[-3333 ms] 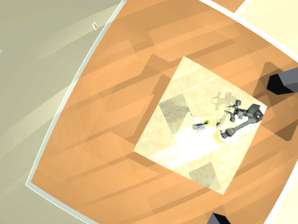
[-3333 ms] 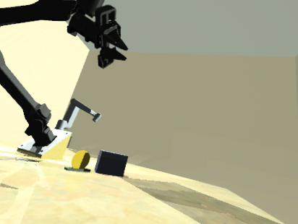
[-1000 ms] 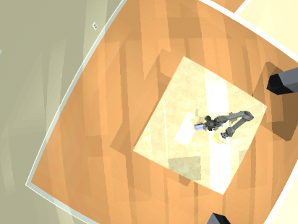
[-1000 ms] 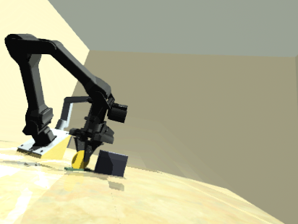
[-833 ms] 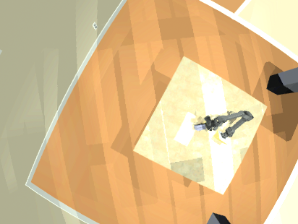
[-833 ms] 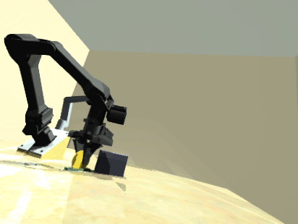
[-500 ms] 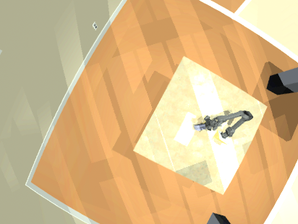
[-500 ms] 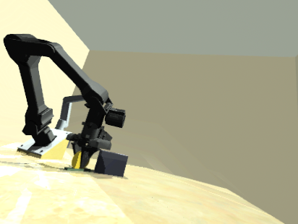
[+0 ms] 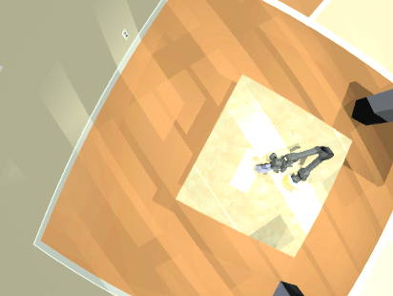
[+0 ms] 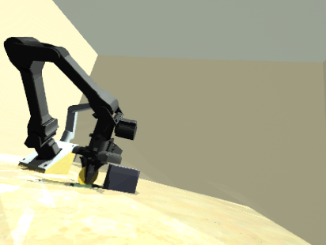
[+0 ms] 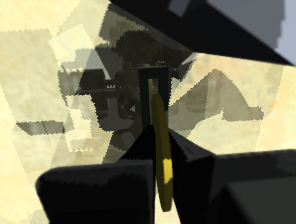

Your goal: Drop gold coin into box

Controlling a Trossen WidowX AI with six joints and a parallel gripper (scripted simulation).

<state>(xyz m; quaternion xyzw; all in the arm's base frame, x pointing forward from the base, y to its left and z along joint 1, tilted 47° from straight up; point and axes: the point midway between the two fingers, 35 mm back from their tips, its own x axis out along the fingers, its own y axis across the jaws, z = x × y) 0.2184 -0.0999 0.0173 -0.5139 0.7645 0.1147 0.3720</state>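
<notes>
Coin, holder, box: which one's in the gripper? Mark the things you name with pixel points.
The gold coin (image 10: 82, 176) (image 11: 161, 135), upright on edge: the only one clamped in the gripper (image 9: 274, 164) (image 10: 91, 179) (image 11: 155, 130).
</notes>
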